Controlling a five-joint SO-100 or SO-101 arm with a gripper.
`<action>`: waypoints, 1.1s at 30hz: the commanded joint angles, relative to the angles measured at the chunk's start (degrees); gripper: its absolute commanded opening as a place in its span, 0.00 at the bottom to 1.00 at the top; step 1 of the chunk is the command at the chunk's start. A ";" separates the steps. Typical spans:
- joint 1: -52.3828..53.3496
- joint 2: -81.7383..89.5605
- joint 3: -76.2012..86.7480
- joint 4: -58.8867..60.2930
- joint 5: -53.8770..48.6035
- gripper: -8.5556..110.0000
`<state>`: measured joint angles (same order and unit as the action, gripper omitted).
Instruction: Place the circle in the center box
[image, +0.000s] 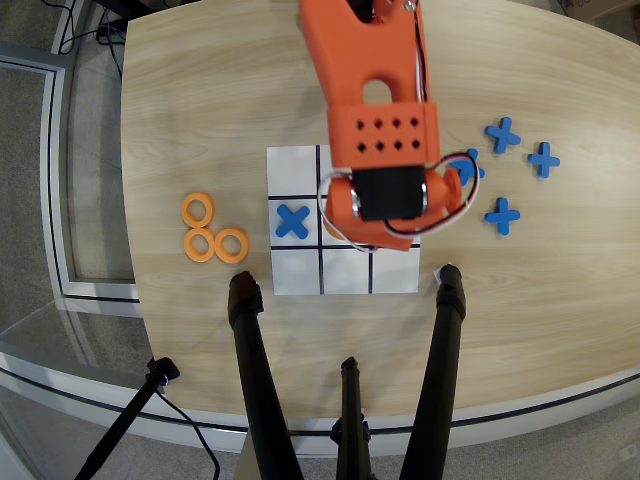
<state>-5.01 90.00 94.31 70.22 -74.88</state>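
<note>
While the orange arm (375, 120) covers the center box, its jaws are hidden, their state impossible to tell.

No readable text, label, brand, number or sign is showing anywhere in the overhead view. The white grid sheet (296, 270) at the middle of the frame is carrying black ruled lines and a blue X piece. The orange arm (375, 90) at upper centre is displaying plain round holes and no lettering.
</note>
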 joint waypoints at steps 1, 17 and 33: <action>-0.70 -3.60 -2.72 -2.46 1.05 0.07; 0.79 -13.71 -2.72 -7.38 2.20 0.07; 0.53 -17.58 -3.60 -9.40 4.04 0.07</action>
<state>-4.31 72.25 93.25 61.08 -71.37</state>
